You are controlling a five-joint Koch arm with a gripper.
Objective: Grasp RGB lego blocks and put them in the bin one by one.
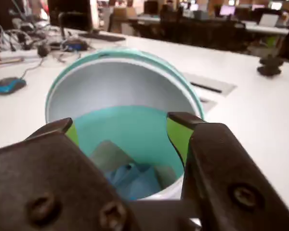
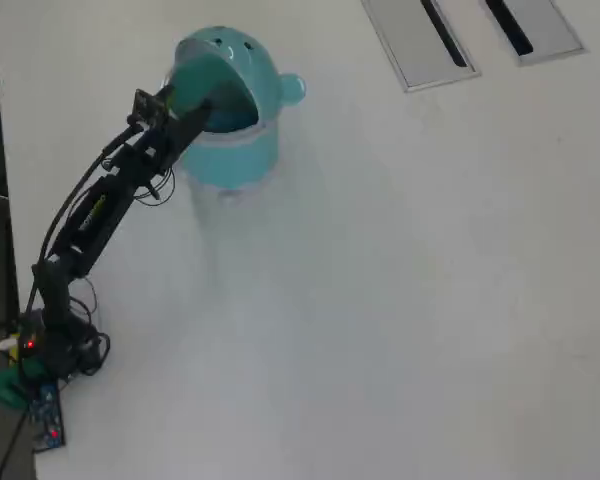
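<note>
The fingers (image 1: 123,132) stand wide apart and empty over the mouth of the bin (image 1: 86,91); something blue (image 1: 135,180) lies inside, too blurred to name. Any release is best made centred over the opening. No blocks show on the worktop (image 2: 400,300).

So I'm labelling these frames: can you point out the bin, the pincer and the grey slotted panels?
bin (image 2: 242,160), overhead view, on its teal side wall.
pincer (image 1: 120,131), wrist view, midway between its two green-edged tips.
grey slotted panels (image 2: 405,40), overhead view, on the bare grey face of the left panel.
</note>
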